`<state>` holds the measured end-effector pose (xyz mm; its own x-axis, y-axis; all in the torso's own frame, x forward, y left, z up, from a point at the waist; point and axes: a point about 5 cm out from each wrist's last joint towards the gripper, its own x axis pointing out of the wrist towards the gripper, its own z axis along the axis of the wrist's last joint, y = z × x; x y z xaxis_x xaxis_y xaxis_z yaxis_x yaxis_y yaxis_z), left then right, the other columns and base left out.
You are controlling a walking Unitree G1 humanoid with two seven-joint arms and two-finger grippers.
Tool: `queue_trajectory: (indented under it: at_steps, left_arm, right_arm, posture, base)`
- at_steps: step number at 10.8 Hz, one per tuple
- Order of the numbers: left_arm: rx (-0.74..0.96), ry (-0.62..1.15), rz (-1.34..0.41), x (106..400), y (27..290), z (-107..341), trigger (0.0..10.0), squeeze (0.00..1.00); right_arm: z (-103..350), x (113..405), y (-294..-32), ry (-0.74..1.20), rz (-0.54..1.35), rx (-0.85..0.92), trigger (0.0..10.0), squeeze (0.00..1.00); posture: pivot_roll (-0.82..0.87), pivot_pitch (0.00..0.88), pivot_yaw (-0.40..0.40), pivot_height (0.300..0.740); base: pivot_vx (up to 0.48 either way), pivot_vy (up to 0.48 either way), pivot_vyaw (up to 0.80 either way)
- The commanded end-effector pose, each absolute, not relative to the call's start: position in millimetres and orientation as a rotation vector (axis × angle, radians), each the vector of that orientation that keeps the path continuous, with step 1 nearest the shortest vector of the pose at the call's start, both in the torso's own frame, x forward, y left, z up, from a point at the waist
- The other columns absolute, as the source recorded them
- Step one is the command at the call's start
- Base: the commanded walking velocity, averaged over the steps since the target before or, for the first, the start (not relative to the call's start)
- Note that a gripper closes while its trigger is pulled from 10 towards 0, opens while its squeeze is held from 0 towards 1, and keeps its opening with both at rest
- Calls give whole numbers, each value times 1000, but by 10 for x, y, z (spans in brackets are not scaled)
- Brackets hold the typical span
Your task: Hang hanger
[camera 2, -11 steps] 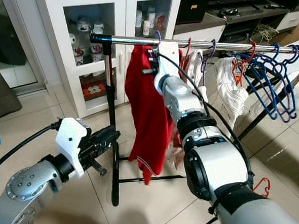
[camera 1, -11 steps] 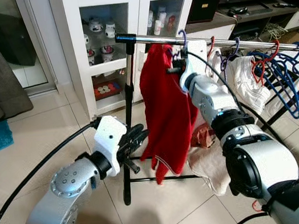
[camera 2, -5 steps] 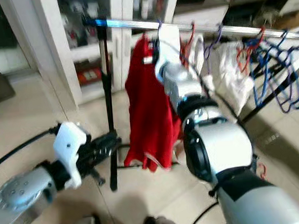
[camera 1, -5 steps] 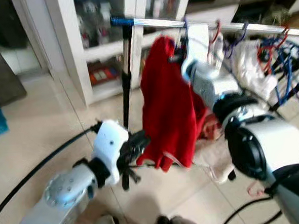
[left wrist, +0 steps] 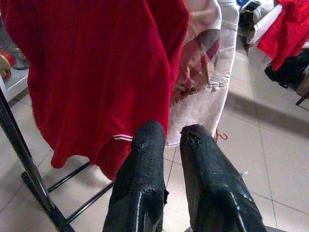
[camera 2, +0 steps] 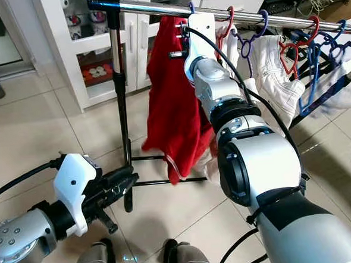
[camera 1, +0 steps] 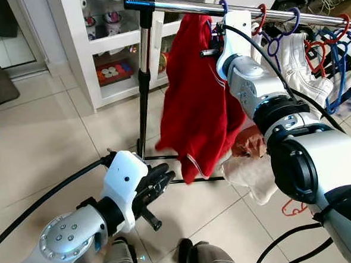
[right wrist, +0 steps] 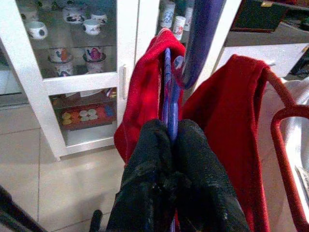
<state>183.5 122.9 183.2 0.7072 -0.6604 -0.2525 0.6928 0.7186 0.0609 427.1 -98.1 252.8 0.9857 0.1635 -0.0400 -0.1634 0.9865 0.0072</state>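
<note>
A red shirt [camera 1: 201,106] hangs on a purple hanger [right wrist: 167,87] whose hook [camera 1: 223,7] reaches the silver rail [camera 1: 168,4] of a clothes rack. My right gripper [right wrist: 170,126] is up at the rail, shut on the hanger's neck just above the shirt's collar; the white wrist [camera 1: 231,41] hides its fingers in the eye views. My left gripper [camera 1: 159,181] is low over the floor, in front of and below the shirt's hem, apart from it. Its fingers [left wrist: 145,159] are slightly open with nothing between them.
Red, purple and blue hangers [camera 1: 338,68] and a white garment [camera 1: 296,64] hang further right on the rail. A beige cloth [camera 1: 249,163] droops behind the shirt. The rack's black pole [camera 1: 142,92] stands left of the shirt, before a white glass cabinet [camera 1: 93,47]. A red hanger [camera 1: 293,208] lies on the tiles.
The camera has tilted down and shifted. My left gripper, close to the shirt's hem before, now sits lower and apart from it. The right gripper still holds the hanger at the rail.
</note>
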Motion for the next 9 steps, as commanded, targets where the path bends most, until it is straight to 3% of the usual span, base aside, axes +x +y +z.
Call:
queue_trajectory:
  at_steps: [1,5,9]
  left_arm:
    - [151,221,-774,1794,1197,1845,10000,0]
    - [156,216,-774,1828,1166,1828,10000,0]
    - [152,203,-766,1877,1157,1829,10000,0]
  right_arm:
    - [2185,4232,-1076,197,147,14,10000,0]
    - [1926,4163,-1043,292,237,1,10000,0]
    - [1791,4093,-1010,377,345,452,10000,0]
  posture:
    - [219,282,-205,740]
    - [199,253,-206,740]
    - [196,230,-213,740]
  base:
    - [0,0,0]
    - [0,0,0]
    - [0,0,0]
